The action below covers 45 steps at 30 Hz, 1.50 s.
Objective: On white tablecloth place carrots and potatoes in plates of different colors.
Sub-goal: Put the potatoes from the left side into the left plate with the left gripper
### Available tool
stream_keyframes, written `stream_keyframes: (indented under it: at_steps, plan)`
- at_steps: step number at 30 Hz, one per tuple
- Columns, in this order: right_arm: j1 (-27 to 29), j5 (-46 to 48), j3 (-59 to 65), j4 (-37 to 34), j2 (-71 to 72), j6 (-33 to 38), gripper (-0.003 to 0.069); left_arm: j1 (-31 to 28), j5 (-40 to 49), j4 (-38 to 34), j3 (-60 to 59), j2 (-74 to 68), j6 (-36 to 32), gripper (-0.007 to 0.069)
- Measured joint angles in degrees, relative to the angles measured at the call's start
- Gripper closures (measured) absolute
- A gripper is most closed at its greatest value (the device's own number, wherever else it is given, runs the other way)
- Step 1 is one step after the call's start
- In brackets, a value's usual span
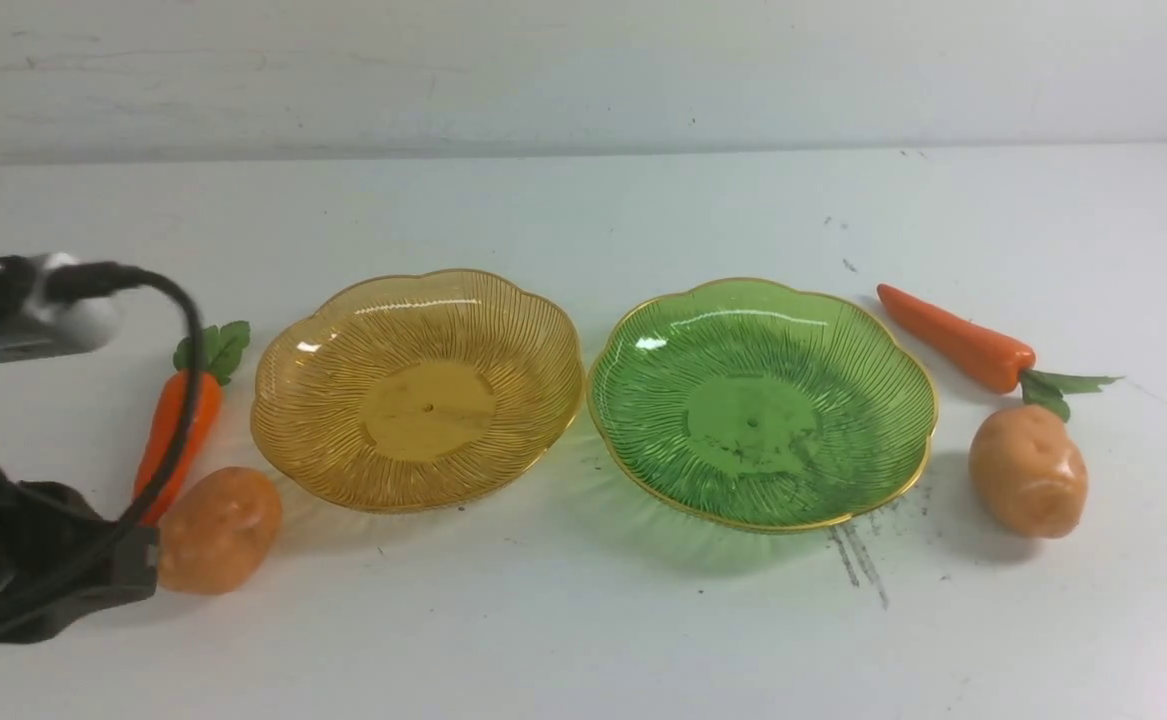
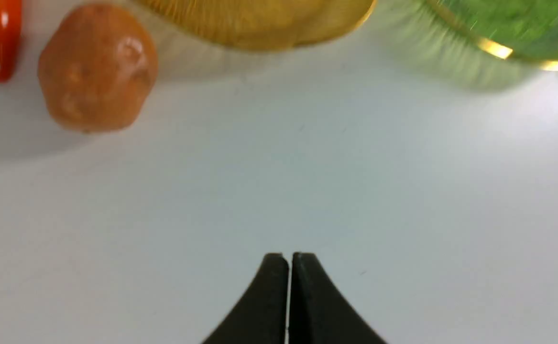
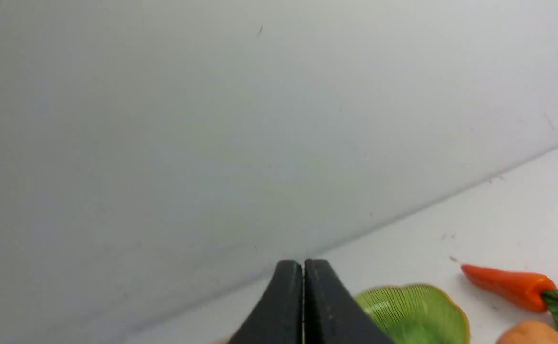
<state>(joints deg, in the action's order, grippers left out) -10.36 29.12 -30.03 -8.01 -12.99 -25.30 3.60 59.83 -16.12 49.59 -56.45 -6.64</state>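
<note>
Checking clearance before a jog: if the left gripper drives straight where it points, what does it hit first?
The left gripper most likely meets white tablecloth first, short of the near rim of the amber plate; the potato lies off that line. Tilt is unclear; a flatter path could reach the rim.

On the tablecloth (image 1: 583, 620) I saw the left plate (image 1: 418, 390) just beside the right plate (image 1: 761, 400). The left carrot (image 1: 178, 440), with the left potato (image 1: 218, 530) before it, lay leftward; the right carrot (image 1: 958, 338) and right potato (image 1: 1028, 470) lay rightward.

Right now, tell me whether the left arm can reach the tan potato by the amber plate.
Probably yes: only bare white tablecloth lies between the shut left hand and the tan oval plastic potato; open first.
</note>
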Motion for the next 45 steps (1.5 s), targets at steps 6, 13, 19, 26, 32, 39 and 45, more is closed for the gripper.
stream_keyframes:
  at_steps: [6,13,19,26,32,39,45]
  plan:
    - [-6.5,29.5,-19.1,0.9,-20.0,14.9,0.0662,0.0,0.9,8.9,6.5,-12.4,-2.2,0.0628]
    - [-7.3,38.2,-22.7,-3.0,-31.7,22.7,0.0662,0.0,-1.0,13.7,10.1,-21.8,-5.1,0.0627]
    - [-7.3,37.5,-22.7,-6.5,-34.3,25.3,0.0662,0.0,-5.9,14.4,11.2,-27.7,-7.1,0.0554]
    - [-7.3,34.5,-22.7,-8.7,-34.5,26.8,0.0662,0.0,-14.7,16.1,11.3,-35.2,-10.0,0.0093]
    - [-7.3,33.4,-22.7,-8.7,-34.5,27.8,0.0662,0.0,-19.4,16.8,11.3,-39.3,-8.2,-0.0058]
    - [-7.3,32.9,-22.7,-8.8,-34.5,28.0,0.0662,0.0,-21.1,16.8,11.6,-44.7,-8.0,-0.0055]
    - [-7.3,32.9,-22.7,-8.8,-34.5,28.0,0.0662,0.0,-20.7,16.8,11.8,-46.7,-4.8,0.0032]
